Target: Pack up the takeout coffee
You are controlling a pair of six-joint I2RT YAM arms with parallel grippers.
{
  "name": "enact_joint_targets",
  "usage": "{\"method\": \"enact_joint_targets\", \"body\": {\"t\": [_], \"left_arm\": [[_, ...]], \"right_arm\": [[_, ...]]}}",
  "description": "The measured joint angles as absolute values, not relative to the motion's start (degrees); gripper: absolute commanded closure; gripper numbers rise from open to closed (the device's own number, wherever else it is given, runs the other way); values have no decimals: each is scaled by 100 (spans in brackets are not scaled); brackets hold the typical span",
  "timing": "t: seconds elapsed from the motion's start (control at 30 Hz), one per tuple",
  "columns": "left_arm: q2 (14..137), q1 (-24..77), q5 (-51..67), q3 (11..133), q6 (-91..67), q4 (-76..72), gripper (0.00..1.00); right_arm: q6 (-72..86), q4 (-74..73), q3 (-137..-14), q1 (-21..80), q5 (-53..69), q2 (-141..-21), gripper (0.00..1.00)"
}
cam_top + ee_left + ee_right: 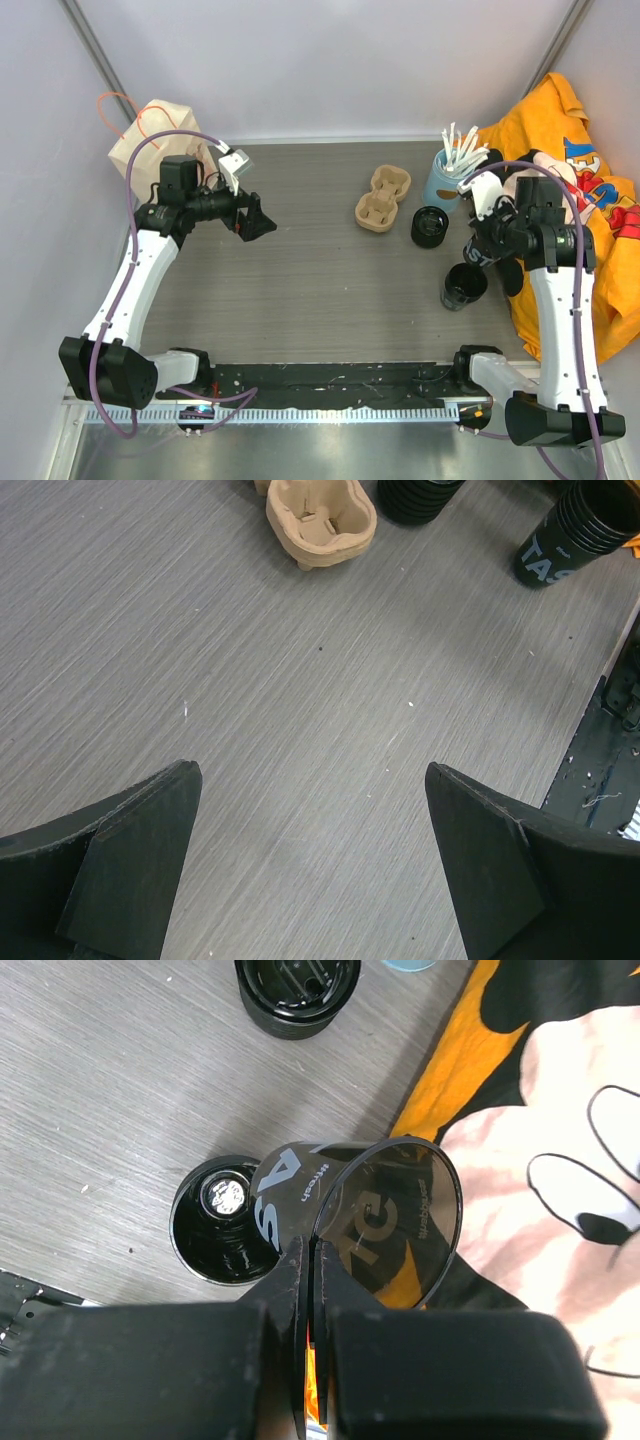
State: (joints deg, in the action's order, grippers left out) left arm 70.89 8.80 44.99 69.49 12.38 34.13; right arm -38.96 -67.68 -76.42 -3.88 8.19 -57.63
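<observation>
Trouble could start with the grip: the right gripper (308,1260) is pressed together on one thin wall of the takeout coffee (350,1205), which hangs tilted in the air near the orange cloth's (440,1090) edge, its base by the glossy black cup (225,1222). That pinch may let it swing or slip. The lidded cup (295,990) stands between it and the cardboard carrier (383,197) and could get clipped, while the left gripper (312,770) hangs spread wide, holding nothing.

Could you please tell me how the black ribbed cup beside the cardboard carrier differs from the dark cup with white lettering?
The black ribbed cup stands free beside the brown cardboard carrier; the dark lettered cup is pinched at its rim by the right gripper. The ribbed cup's wall shows no print; the lettered cup bears white letters. Both are round and dark.
</observation>
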Motion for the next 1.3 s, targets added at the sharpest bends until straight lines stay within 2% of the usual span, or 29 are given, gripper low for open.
{"method": "enact_joint_targets", "body": {"t": [0.4, 0.6, 0.7, 1.07, 1.3], "left_arm": [[7133, 878, 3986, 7004, 1026, 3334, 0], [7196, 878, 3573, 7159, 967, 3332, 0], [7196, 856, 3433, 7234, 969, 3378, 0], [7273, -257, 3885, 7395, 832, 3590, 0], [7347, -298, 3938, 7113, 607, 3542, 0]], "right_arm": [[-3944, -6925, -8895, -148, 1046, -6313, 99], [-3765, -6451, -9024, 1920, 338, -7120, 99], [-3721, -6233, -9192, 2484, 145, -7653, 99], [-3951, -4884, -9697, 3846, -172, -9076, 99], [-4259, -4058, -9542, 4431, -211, -9415, 99]]}}
